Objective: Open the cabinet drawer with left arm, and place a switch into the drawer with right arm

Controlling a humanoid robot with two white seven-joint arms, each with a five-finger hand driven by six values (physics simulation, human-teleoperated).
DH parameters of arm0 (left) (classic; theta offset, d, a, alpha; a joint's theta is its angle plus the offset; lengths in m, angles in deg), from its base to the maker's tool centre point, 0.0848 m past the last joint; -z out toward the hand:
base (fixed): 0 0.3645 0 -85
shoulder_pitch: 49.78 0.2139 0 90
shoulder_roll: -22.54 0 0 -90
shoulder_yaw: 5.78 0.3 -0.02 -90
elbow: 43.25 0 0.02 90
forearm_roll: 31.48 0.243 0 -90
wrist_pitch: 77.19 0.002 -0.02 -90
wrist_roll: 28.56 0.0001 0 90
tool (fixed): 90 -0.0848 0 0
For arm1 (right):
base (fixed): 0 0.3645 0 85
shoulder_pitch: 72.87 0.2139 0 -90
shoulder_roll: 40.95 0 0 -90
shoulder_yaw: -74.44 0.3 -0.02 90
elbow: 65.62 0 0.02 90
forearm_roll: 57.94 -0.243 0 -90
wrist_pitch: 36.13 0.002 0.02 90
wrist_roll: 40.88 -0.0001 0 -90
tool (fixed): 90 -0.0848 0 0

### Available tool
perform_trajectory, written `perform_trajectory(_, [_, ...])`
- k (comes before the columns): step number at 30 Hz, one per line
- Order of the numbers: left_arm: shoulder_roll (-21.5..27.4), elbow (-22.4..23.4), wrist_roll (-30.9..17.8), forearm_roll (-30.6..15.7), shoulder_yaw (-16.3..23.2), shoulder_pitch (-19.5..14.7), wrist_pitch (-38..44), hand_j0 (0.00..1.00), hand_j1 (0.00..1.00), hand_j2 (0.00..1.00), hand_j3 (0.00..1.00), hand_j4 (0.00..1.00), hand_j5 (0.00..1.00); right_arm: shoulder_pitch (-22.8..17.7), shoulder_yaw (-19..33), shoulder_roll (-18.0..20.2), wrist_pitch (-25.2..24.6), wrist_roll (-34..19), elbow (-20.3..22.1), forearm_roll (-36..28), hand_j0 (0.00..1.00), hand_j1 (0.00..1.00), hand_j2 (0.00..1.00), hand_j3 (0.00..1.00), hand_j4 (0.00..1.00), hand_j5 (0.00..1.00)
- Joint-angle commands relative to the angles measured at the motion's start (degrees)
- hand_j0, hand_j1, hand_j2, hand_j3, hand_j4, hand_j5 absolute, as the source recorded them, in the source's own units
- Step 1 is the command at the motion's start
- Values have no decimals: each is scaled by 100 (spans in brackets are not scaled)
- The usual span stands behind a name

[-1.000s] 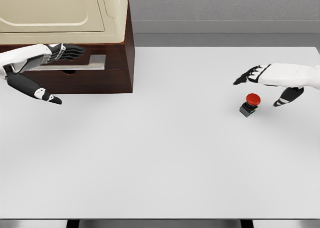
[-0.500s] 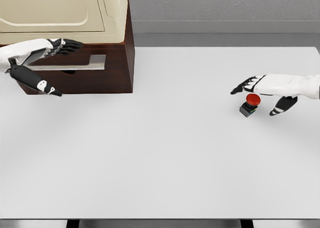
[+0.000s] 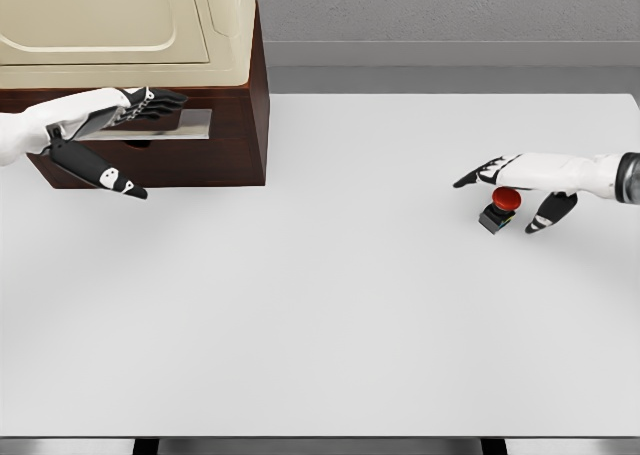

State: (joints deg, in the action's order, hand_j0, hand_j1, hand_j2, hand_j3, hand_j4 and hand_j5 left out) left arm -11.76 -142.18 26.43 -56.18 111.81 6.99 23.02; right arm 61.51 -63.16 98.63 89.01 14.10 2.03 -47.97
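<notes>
On the table [image 3: 320,305], toward its right side, sits the switch [image 3: 499,209]: a red button on a small black base, upright, and in the same spot as half a second ago. The right hand [image 3: 512,183] has moved a little closer over it since then. Its fingers [image 3: 478,172] now reach past the button's top toward the left, and its thumb [image 3: 545,212] hangs down just right of the base. The hand is spread wide and holds nothing; whether the palm touches the red cap cannot be told from this view.

At the far left, the left hand [image 3: 105,140] has shifted rightward and slightly down along the front of the cabinet [image 3: 215,145] compared with the earlier frame. Its dark fingers [image 3: 155,100] lie stretched flat over the grey handle [image 3: 185,125] of the drawer [image 3: 190,160], while the thumb [image 3: 100,173] points down and right across the drawer front. The fingers are extended, not curled round the handle, and a firm grip is not visible. The drawer face sits flush with the brown cabinet body, closed. A cream appliance [image 3: 130,25] rests on top of the cabinet.
</notes>
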Motion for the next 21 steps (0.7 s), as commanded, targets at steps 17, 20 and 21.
perform_trajectory(17, [-68,226,1,26,97,-9,-1,100,100,100,100,100,100,35,5,-45,-14,2,-42,49,79,79,79,79,79,79])
perform_trajectory(20, [-130,296,1,26,97,0,-1,100,100,100,100,100,100,35,5,-45,-14,2,-42,49,77,77,77,77,77,77])
perform_trajectory(21, [-200,287,1,26,106,9,-1,100,100,100,100,100,100,35,-4,-45,-14,2,-42,49,76,76,76,76,76,76])
